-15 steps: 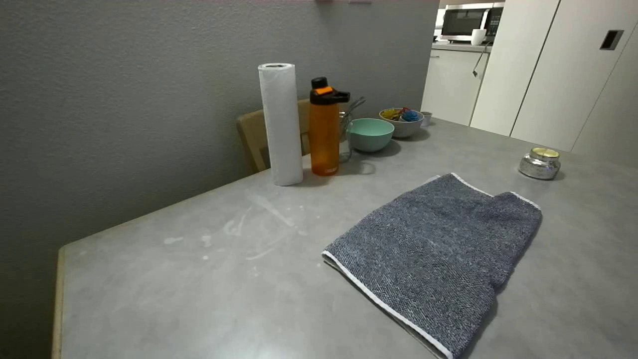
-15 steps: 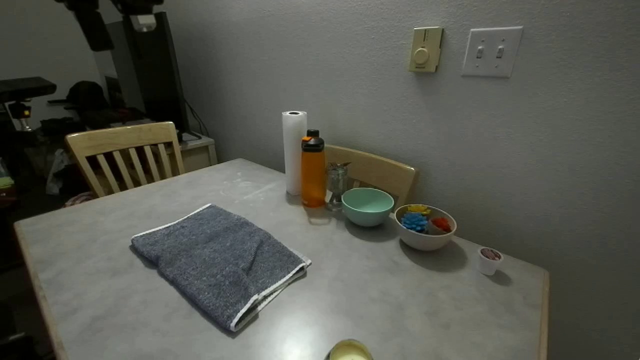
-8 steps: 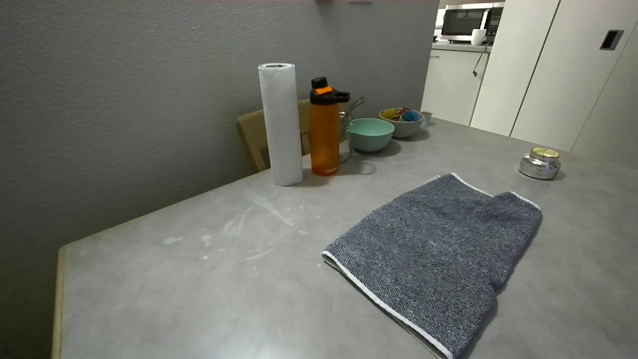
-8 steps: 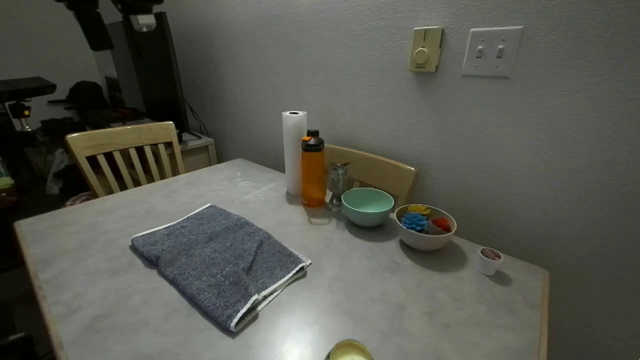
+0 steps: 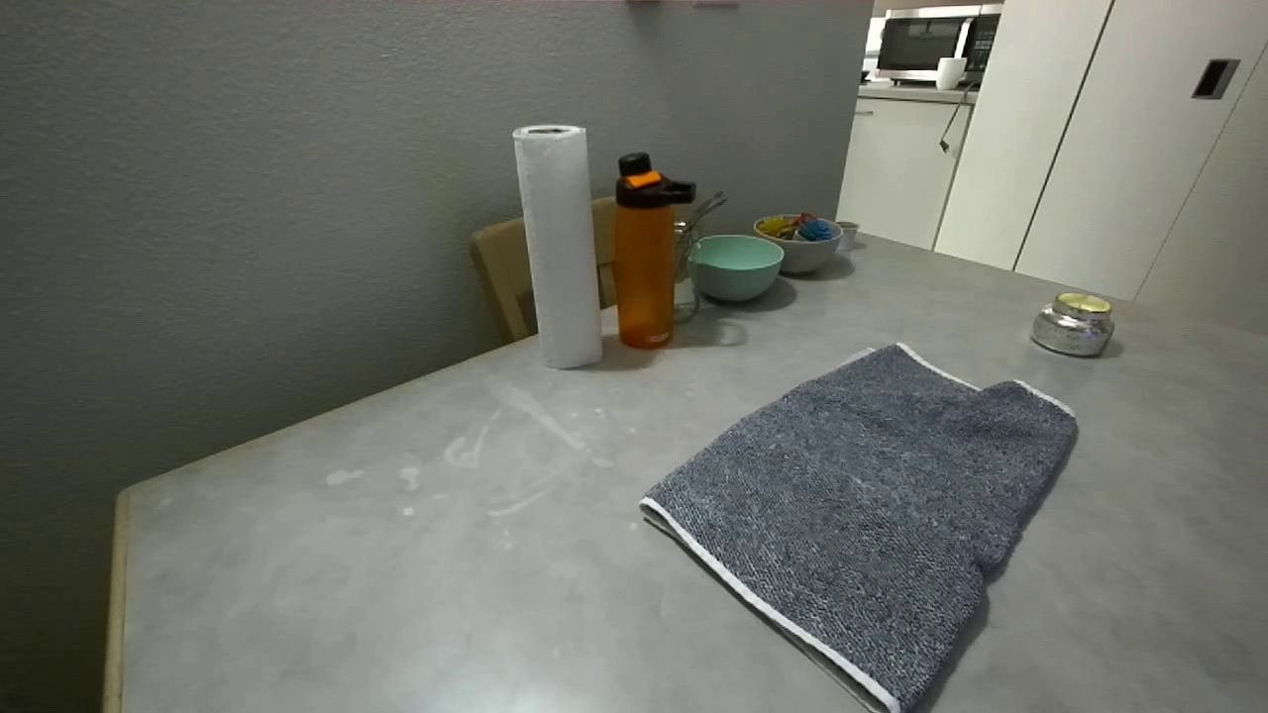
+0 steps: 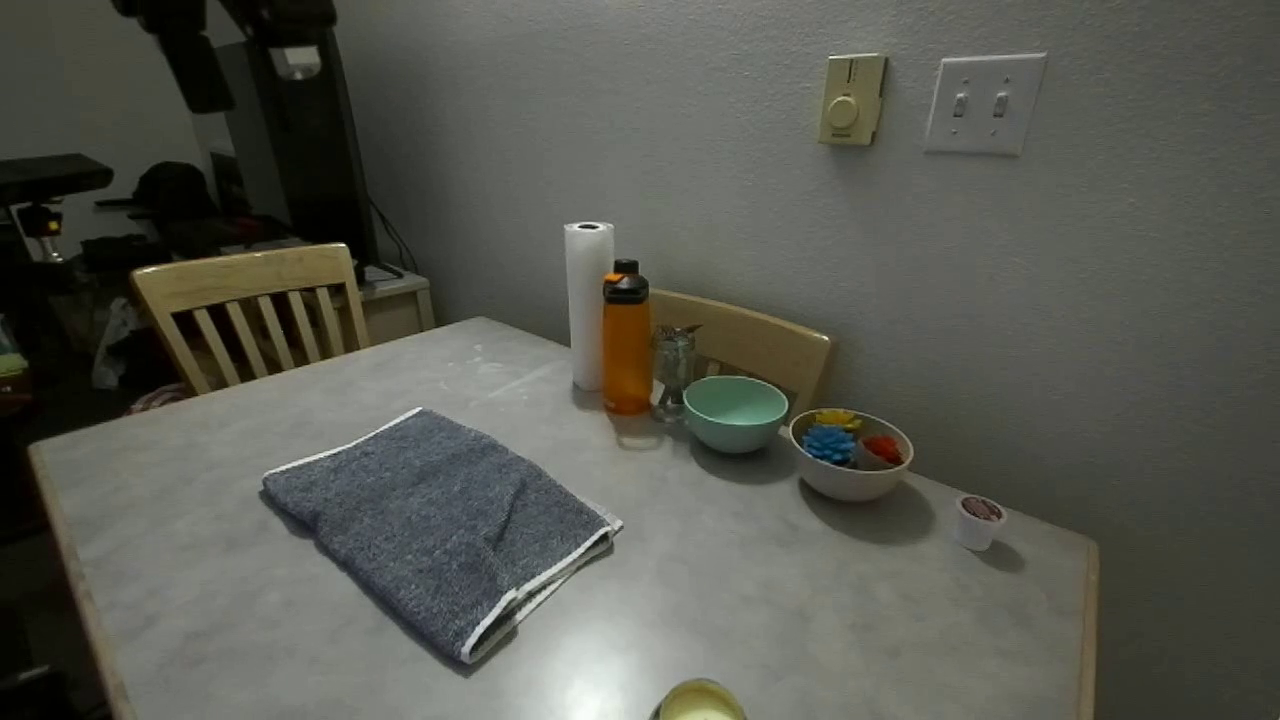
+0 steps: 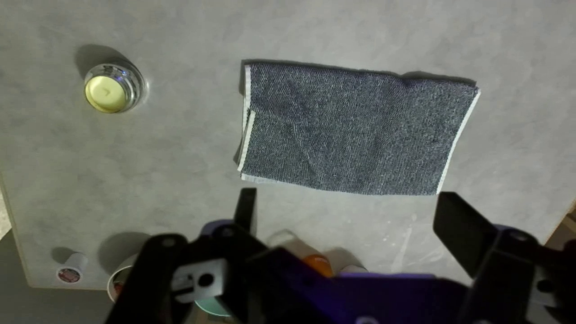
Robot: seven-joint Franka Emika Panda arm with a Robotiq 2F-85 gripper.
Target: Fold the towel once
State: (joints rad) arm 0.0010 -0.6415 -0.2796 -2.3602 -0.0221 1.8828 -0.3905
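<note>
The dark grey towel (image 6: pixel 440 520) lies on the table in both exterior views, also here (image 5: pixel 872 495). It is a roughly rectangular layered piece with whitish trim at its two short ends. At one end the trimmed layers sit slightly offset, with a small step and crease. In the wrist view the towel (image 7: pixel 355 135) lies flat beyond the fingertips. My gripper (image 7: pixel 345 209) is open, with wide-apart fingers and nothing between them. In an exterior view the gripper (image 6: pixel 250 85) hangs high at the top left, well above the table and apart from the towel.
A silver candle jar (image 5: pixel 1073 325) stands beyond the towel's stepped end. Along the wall stand a paper towel roll (image 5: pixel 560 248), an orange bottle (image 5: pixel 645 267), a glass jar (image 6: pixel 674 370), a green bowl (image 6: pixel 735 415), a white bowl (image 6: pixel 850 480) and a small cup (image 6: pixel 978 525).
In an exterior view my gripper has moved slightly down at the top left. The towel and the other objects have not moved.
</note>
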